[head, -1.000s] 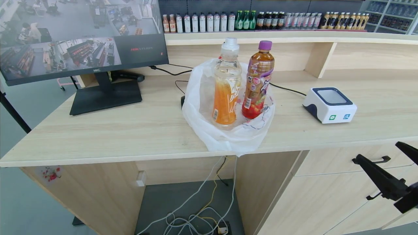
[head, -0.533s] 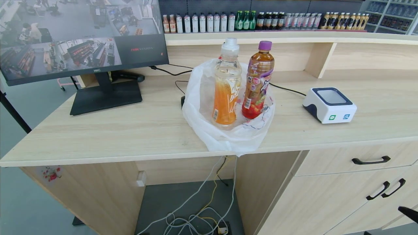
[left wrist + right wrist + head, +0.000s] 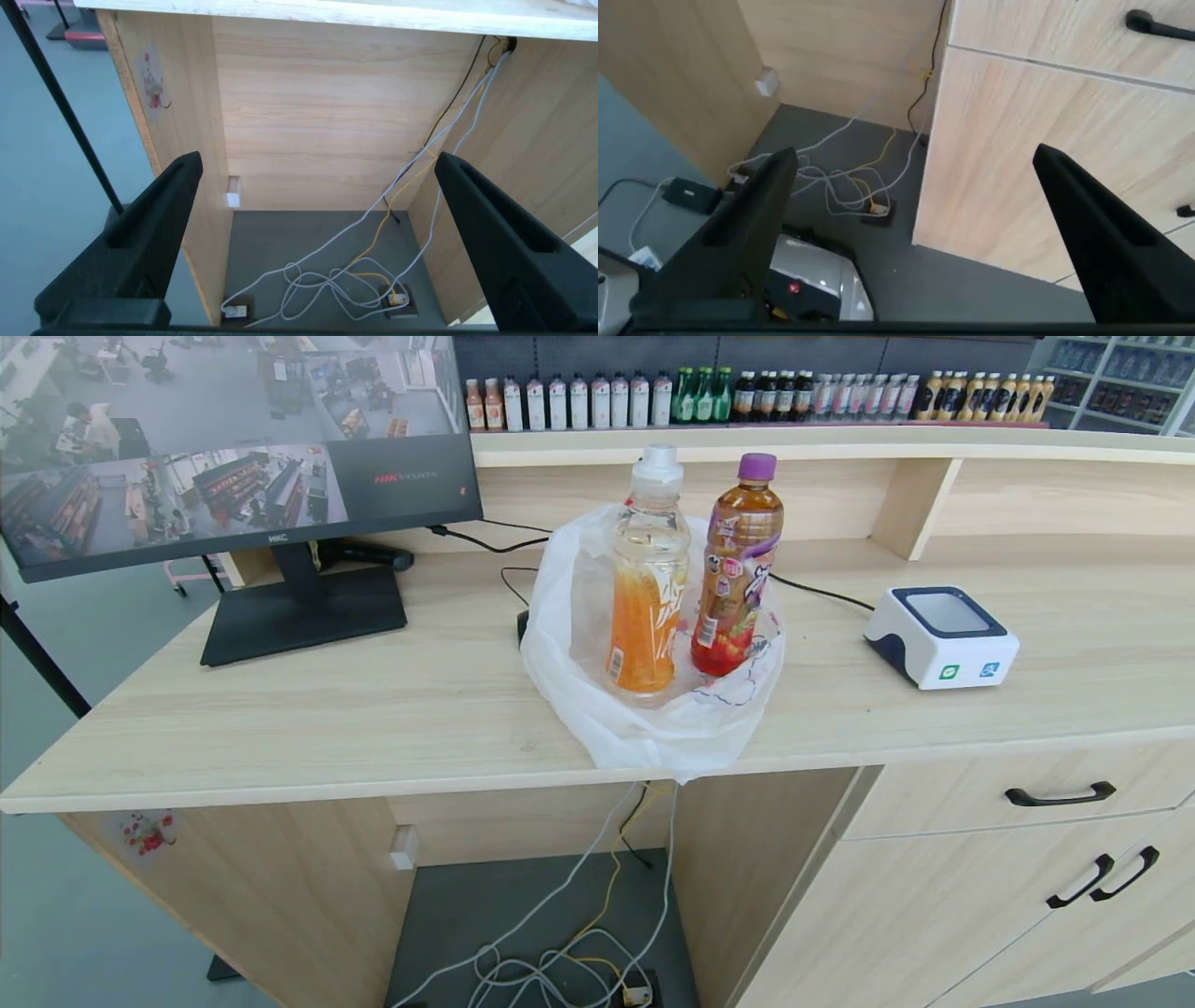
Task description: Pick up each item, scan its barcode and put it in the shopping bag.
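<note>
Orange bottle and purple-capped bottle stand upright side by side inside shopping bag on tabletop, scanner apart on the right. Left pincer and right pincer both spread wide, holding nothing.

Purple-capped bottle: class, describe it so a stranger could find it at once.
On the wooden counter, right of the monitor, a white shopping bag holds two upright bottles. The purple-capped bottle stands nearer the scanner; the orange bottle beside it has a white cap.
</note>
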### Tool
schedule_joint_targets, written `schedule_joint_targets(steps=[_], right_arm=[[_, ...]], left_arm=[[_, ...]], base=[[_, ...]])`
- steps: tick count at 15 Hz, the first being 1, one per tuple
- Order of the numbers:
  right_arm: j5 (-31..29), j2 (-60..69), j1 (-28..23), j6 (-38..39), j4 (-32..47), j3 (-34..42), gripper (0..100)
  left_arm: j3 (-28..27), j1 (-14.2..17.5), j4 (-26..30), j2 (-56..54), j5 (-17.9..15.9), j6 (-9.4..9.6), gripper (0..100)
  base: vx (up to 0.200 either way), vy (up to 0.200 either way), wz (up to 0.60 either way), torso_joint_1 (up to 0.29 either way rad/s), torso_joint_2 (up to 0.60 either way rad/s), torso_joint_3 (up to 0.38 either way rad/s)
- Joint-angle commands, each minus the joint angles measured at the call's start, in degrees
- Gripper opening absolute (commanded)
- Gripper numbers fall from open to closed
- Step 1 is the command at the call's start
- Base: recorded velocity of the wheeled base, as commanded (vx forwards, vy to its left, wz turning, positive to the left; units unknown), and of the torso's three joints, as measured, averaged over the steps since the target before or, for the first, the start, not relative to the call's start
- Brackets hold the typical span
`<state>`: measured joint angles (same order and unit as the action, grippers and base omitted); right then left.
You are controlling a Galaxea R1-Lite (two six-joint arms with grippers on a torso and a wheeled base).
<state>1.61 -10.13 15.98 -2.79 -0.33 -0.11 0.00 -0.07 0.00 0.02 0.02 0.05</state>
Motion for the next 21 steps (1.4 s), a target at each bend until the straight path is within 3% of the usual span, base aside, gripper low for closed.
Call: schedule_joint_targets(steps=[1,4,9,12,21], right_arm=[[-0.38,1.08,-3.5,0.86,-0.02,0.02,100],[-0.38,4.77,-11.59,1.82,-0.02,0.11,100],[-1.35,2.92,-13.96,0.24,0.24,0.02,100],[-1.35,10.04,-15.54,0.24,0.24,0.02,100],[-1.17,10.13,-15.81,1.3,0.24,0.02,100]], left_arm=[[0.0,-0.01,0.0,-0.02,-0.02,0.04,100],[0.0,0.07,0.0,-0.02,0.06,0.04,100],[0.0,0.07,0.0,-0.02,0.06,-0.05,100],[0.0,0.07,0.0,-0.02,0.06,-0.05,100],[0.0,0.07,0.0,-0.02,0.06,-0.31,100]], base=[[0.0,0.0,0.0,0.0,0.0,0.0],[0.0,0.0,0.0,0.0,0.0,0.0],[0.0,0.0,0.0,0.0,0.0,0.0],[0.0,0.0,0.0,0.0,0.0,0.0],[-0.022,0.0,0.0,0.0,0.0,0.0]])
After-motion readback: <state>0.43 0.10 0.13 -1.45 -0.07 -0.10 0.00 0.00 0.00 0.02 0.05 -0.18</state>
